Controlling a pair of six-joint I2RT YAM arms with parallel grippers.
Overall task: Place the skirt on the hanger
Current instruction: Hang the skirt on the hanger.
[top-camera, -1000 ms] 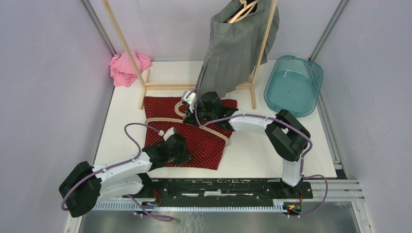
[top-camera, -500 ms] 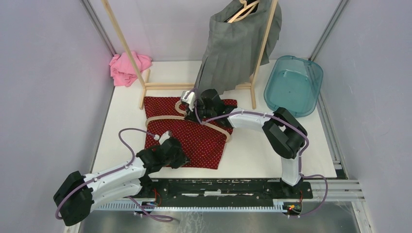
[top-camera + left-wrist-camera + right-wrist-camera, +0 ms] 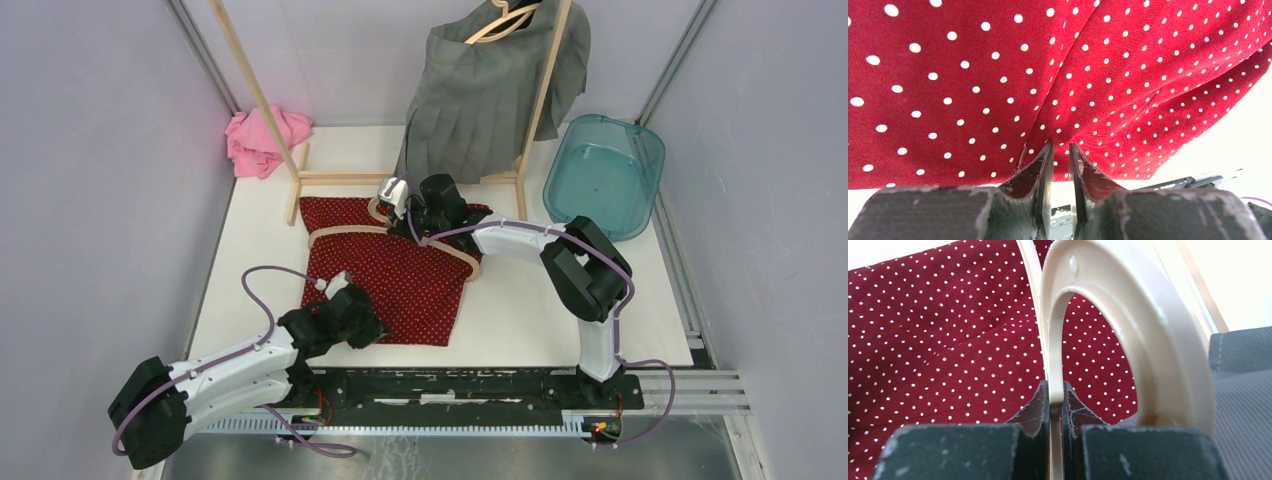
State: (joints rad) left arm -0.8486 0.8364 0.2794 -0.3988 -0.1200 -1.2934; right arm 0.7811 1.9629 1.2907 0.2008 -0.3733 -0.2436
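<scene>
seemingly nothing nipped in left pincer (image 3: pixel 1060 148); right pincer (image 3: pixel 1055 388) clamps hanger (image 3: pixel 1133 315)

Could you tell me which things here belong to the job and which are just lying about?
In the job: red polka-dot fabric skirt; beige plastic hanger; left gripper; right gripper.
Lying about: grey pleated skirt; pink crumpled cloth; teal plastic tub; wooden rack.

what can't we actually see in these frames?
Top view: fingertips of the left gripper are hidden under its own wrist; the gap between them shows only in the left wrist view.
Top view: the frame's upper edge cuts off the top of the rack.
Right wrist view: the right gripper clamps the hook of the hanger; its arms are partly out of frame.
Top view: hanger over the skirt, partly hidden by the right gripper.
</scene>
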